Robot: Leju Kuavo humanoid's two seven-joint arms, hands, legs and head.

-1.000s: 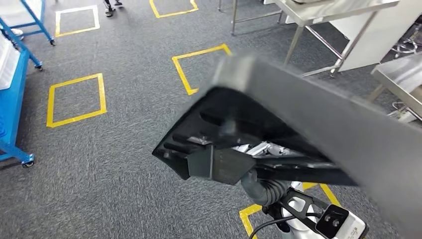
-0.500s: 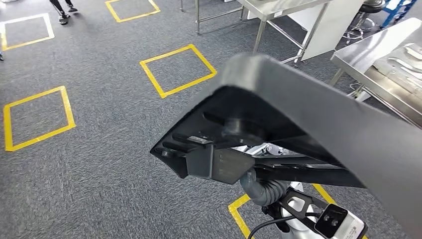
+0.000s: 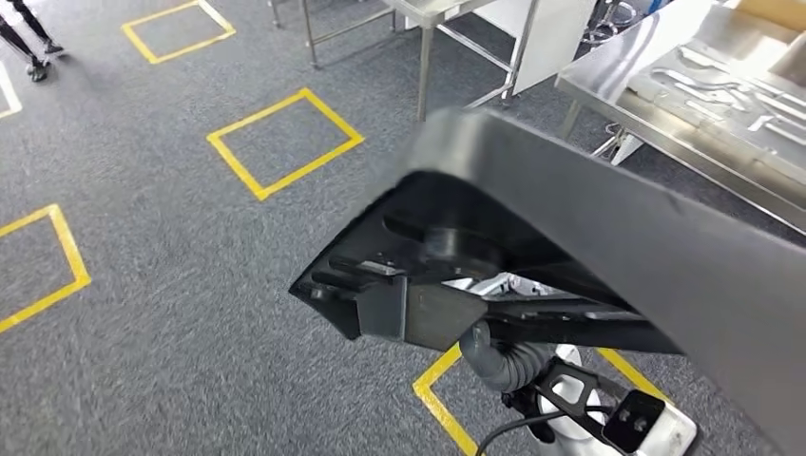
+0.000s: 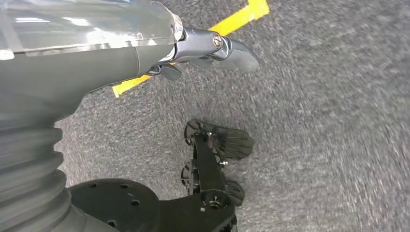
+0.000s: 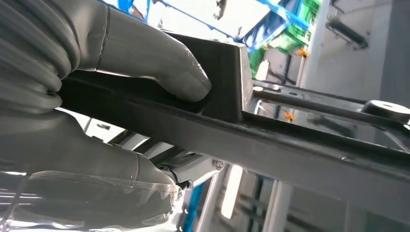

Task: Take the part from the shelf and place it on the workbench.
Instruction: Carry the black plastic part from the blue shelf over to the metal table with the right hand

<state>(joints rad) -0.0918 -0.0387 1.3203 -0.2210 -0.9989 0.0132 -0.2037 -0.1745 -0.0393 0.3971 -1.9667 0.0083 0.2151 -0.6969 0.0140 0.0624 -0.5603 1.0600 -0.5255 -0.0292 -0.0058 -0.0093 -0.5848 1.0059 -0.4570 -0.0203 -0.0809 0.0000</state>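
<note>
The part (image 3: 589, 228) is a large black moulded panel that spans the middle and right of the head view, held up over the floor. My right hand (image 3: 489, 285) grips it from underneath, mostly hidden by the panel. In the right wrist view the grey thumb (image 5: 159, 67) presses on a rib of the part (image 5: 290, 140). My left hand (image 4: 203, 46) hangs beside my body over the carpet, fingers apart, holding nothing. The steel workbench (image 3: 623, 62) stands at the upper right, beyond the part.
A shallow tray of metal pieces (image 3: 732, 81) lies on the workbench. A second steel table (image 3: 423, 38) stands at the top centre. Yellow taped squares (image 3: 283, 141) mark the grey carpet. A person's feet (image 3: 33, 47) show at the far upper left.
The camera has turned to the right: the floor squares slid left, the blue shelf left the picture and the workbench came in at upper right. The part stays held the same way.
</note>
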